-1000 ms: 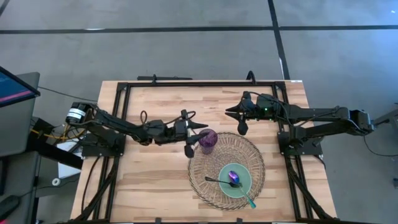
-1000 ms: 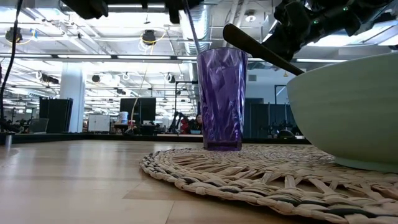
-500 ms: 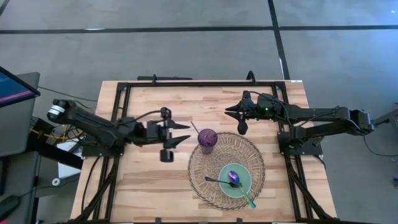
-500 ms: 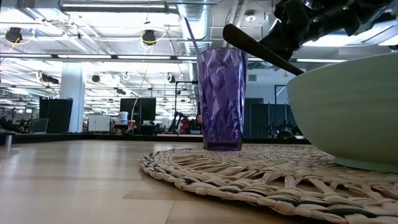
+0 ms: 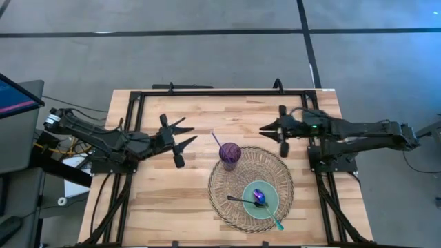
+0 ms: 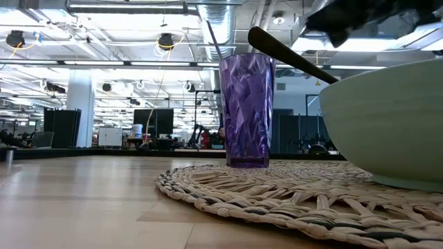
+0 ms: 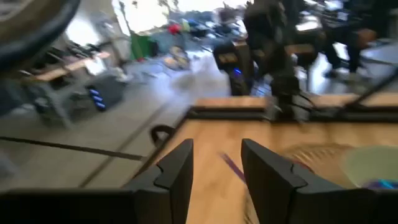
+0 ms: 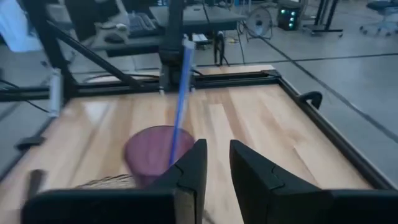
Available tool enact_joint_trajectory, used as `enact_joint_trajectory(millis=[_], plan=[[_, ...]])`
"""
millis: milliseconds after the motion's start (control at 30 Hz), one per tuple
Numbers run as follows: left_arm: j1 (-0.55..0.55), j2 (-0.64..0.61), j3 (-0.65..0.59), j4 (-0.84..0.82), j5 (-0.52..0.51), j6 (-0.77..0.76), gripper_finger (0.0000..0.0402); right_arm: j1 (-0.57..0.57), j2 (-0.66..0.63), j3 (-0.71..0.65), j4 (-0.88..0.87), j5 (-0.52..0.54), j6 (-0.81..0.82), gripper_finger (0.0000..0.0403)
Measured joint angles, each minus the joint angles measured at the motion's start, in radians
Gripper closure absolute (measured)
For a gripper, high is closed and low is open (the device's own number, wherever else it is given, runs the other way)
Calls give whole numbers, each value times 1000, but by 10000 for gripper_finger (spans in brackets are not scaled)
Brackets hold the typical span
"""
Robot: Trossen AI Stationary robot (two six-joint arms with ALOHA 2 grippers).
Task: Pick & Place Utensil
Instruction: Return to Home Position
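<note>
A purple straw (image 5: 216,140) stands slanted in the purple faceted cup (image 5: 230,156), leaning on its rim; the low view shows the cup (image 6: 247,111) and straw (image 6: 213,38) on the woven placemat (image 5: 227,207). My left gripper (image 5: 182,142) is open, off to the cup's left above the bare wood. My right gripper (image 5: 274,129) hovers open with a narrow gap, beyond the placemat's far right side. The right wrist view looks at the cup (image 8: 155,152) and straw (image 8: 180,106).
A pale green bowl (image 5: 272,195) sits on the placemat's near half, holding a purple spoon (image 5: 260,198) with a teal handle and a dark utensil (image 5: 238,200). The dark handle (image 6: 291,55) juts over the bowl rim. A black frame (image 5: 207,92) borders the table.
My left gripper has pulled away from the cup toward the table's left edge, leaving the straw standing slanted in the cup. My right gripper has drawn back a little toward the table's right edge. The cup, bowl and placemat have stayed where they were.
</note>
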Motion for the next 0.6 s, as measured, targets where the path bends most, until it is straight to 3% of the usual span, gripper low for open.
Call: enact_joint_trajectory(millis=[133, 267, 433, 600], plan=[[-1, -62, -4, -94, 114, -47, 266, 53, -149, -15, -107, 3, 28, 339], [-1, -180, -78, -91, 148, -56, 266, 103, -282, -105, -87, 25, 35, 339], [0, -359, -269, -44, 174, -101, 266, 130, -450, -167, -86, 139, 71, 339], [0, -496, -512, 186, 198, -65, 266, 138, -537, -237, -88, 139, 21, 339]])
